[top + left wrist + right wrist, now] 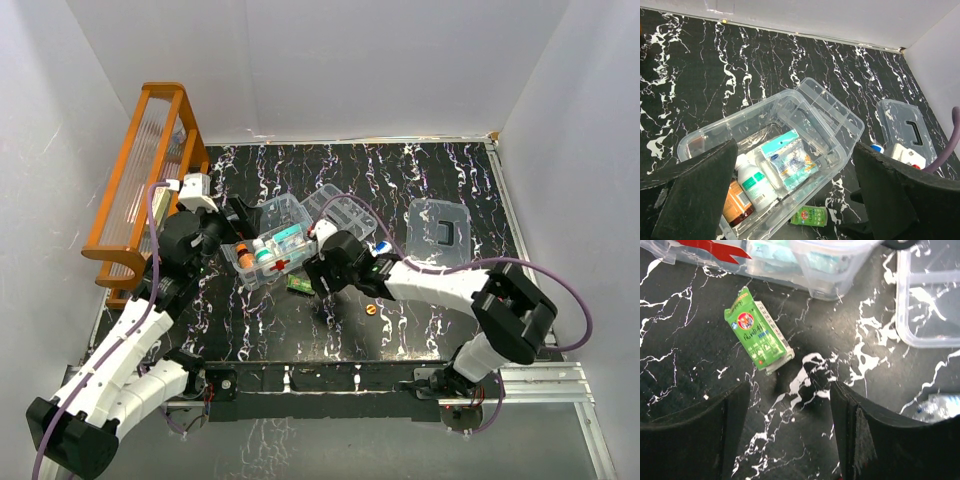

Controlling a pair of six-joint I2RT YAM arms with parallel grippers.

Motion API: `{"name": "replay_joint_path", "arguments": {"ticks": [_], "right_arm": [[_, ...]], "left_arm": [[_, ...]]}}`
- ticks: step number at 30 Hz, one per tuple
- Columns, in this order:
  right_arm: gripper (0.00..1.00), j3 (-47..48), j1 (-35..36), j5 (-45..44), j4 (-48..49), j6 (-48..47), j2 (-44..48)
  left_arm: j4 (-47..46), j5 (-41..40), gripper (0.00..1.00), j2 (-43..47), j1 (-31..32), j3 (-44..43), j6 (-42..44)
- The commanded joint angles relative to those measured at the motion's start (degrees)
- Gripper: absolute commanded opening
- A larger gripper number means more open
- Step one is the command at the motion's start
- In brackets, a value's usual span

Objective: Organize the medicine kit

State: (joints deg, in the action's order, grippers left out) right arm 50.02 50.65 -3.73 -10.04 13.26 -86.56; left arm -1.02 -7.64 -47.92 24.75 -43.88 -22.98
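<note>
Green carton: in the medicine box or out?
Out. The green carton lies on the table, just outside the medicine box's clear wall.

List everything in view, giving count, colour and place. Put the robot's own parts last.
medicine box: one, clear with a red cross, left of table centre, lid off
divided tray: one, clear, right beside the box
lid: one, clear with a dark handle, flat on the table right of the tray
white bottle: one, green label, in the box
orange bottle: one, in the box
teal packet: one, in the box
green carton: one, on the table just in front of the box
small orange item: one, on the table nearer the arms
rack: one, orange, far left
table: one, black marbled
left gripper: one, black, open above the box
right gripper: one, black, open above the carton
</note>
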Motion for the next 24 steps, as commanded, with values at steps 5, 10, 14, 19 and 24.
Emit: {"name": "replay_joint_path", "arguments": {"ticks": [5,10,14,19,24], "right_arm": [[0.71,3.0,1.2,3.7,8.3,-12.4,-6.4],[0.77,5.3,3.1,7.0,6.6,-15.3,-9.4],[0.77,7.3,3.6,7.0,6.7,-16.4,-11.6],[0.73,10.3,3.6,4.3,6.6,-17.5,-16.3],[0.62,12.9,3.6,5.5,6.1,-19.7,-18.7]], "left_arm": [[0.4,-0.6,0.99,0.6,0.1,-2.0,0.4],[0.9,-1.4,0.99,1.1,0.1,-2.0,1.1],[0.6,-1.0,0.99,1.1,0.1,-1.7,1.2],[0.4,-0.9,0.99,0.8,0.1,-1.9,1.5],[0.4,-0.8,0.99,0.9,0.1,-2.2,2.1]]}}
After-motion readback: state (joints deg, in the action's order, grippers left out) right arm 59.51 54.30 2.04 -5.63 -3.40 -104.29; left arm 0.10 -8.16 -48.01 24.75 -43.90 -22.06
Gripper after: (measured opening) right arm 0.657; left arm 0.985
